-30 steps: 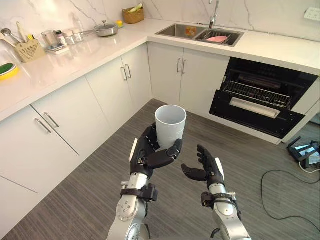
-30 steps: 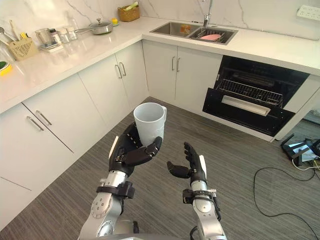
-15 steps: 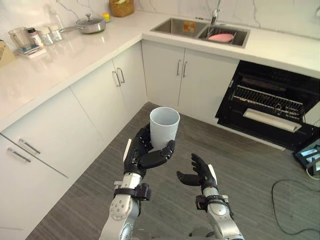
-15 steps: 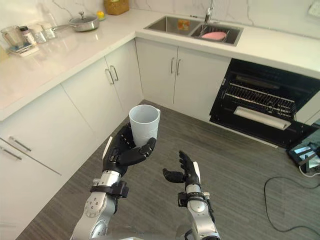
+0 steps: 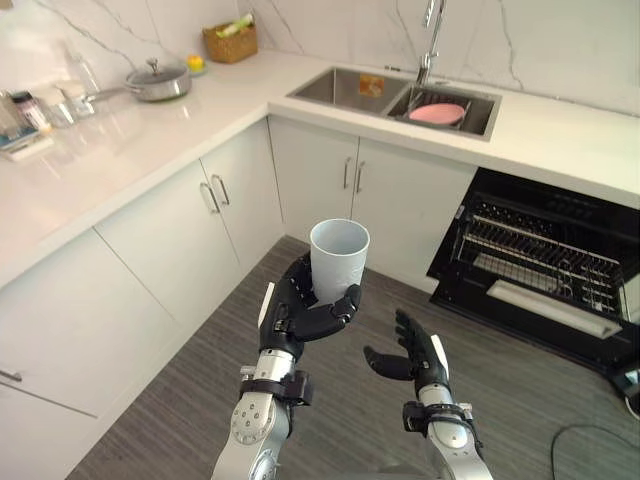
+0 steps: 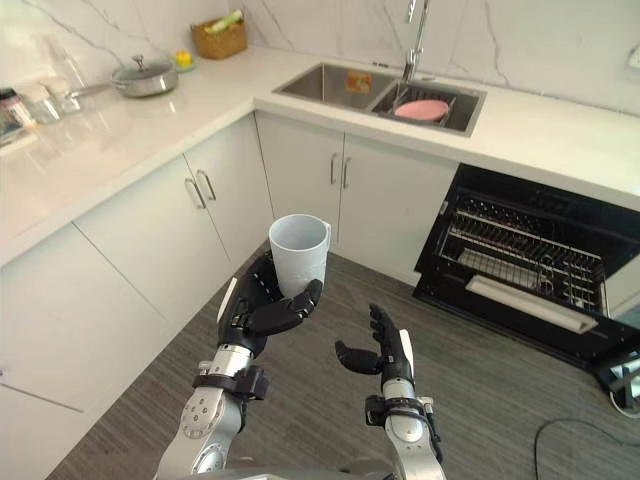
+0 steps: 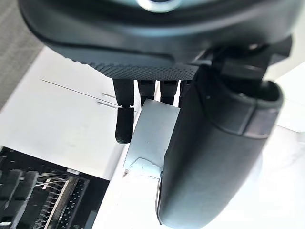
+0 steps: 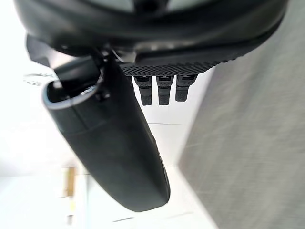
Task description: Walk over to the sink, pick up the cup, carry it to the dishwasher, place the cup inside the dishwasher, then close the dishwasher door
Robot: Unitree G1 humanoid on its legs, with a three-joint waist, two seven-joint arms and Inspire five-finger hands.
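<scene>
A pale grey cup (image 5: 339, 260) stands upright in my left hand (image 5: 297, 312), whose fingers and thumb curl round its lower half, above the floor in front of the cabinets. In the left wrist view the cup (image 7: 152, 136) shows between the fingers and the thumb. My right hand (image 5: 418, 355) hangs beside it, lower and to the right, fingers relaxed and holding nothing. The dishwasher (image 5: 545, 265) stands under the counter at the right, its door (image 5: 540, 320) folded down and its wire rack (image 5: 540, 250) showing. The sink (image 5: 395, 95) lies in the counter behind, with a pink dish (image 5: 437, 113) in its right basin.
White cabinets (image 5: 170, 250) run along the left and turn the corner under the sink. A pan (image 5: 155, 83) and a basket (image 5: 229, 42) sit on the counter at the back left. Grey plank floor (image 5: 500, 400) lies open between me and the dishwasher.
The camera has shifted, so sink and dishwasher sit differently in view and look nearer. The cup stays held in my left hand; the right hand keeps its pose.
</scene>
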